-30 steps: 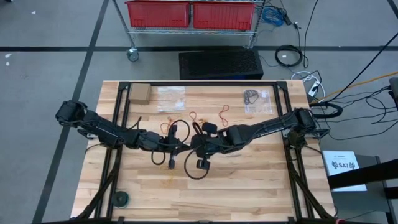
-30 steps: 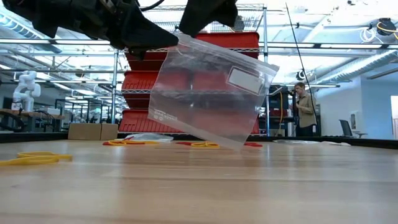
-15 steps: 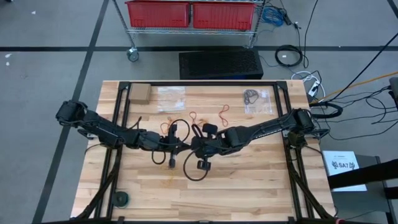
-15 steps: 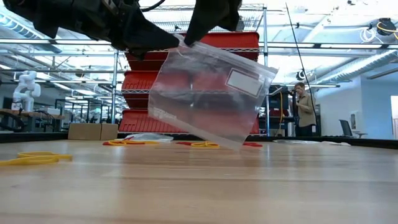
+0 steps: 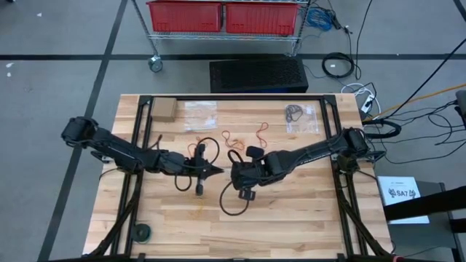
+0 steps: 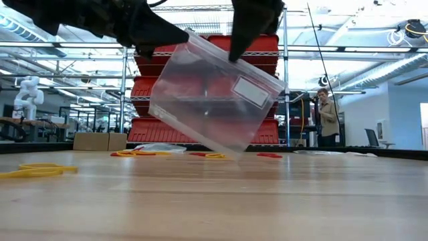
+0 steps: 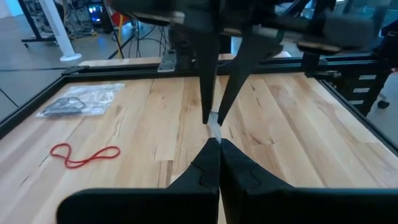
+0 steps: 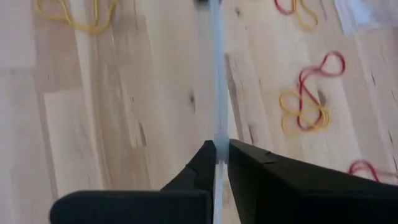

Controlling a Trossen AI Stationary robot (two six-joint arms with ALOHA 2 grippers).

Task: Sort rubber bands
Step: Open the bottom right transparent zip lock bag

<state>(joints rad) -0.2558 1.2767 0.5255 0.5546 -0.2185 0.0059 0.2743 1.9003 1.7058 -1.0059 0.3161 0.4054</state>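
Note:
A clear zip bag (image 6: pixel 207 100) with a white label hangs tilted in the air over the table's middle, between my two grippers. My left gripper (image 5: pixel 216 171) is shut on its upper corner, and my right gripper (image 5: pixel 235 175) is shut farther along the top edge. Loose rubber bands lie flat on the wood: red-orange ones (image 5: pixel 231 137) (image 5: pixel 262 131) toward the far side, a yellow one (image 6: pixel 37 171), a red one (image 7: pixel 84 155), and a yellow-and-red tangle (image 8: pixel 305 106). My left gripper pinches the bag's top edge at its upper corner (image 7: pixel 214 127) between both fingertips, coming level from the table's left. The bag hangs below, clear of the table. My right gripper pinches the same top edge (image 8: pixel 217 134) farther along, between both fingers, slanting down from above. The bag hangs tilted beneath it.
At the far side lie another clear bag (image 5: pixel 200 115), a bag holding dark bands (image 5: pixel 300 116) and a small cardboard box (image 5: pixel 163 109). Black cable loops (image 5: pixel 233 204) sag below the wrists. A black disc (image 5: pixel 140 232) sits near the left near corner. A person (image 6: pixel 328 117) stands far behind.
The grippers have drawn apart. My right gripper moved toward the table's right and a little nearer, and now sits farther along the bag's top edge. My left gripper shifted slightly left. The bag swung left and its lower left corner rose.

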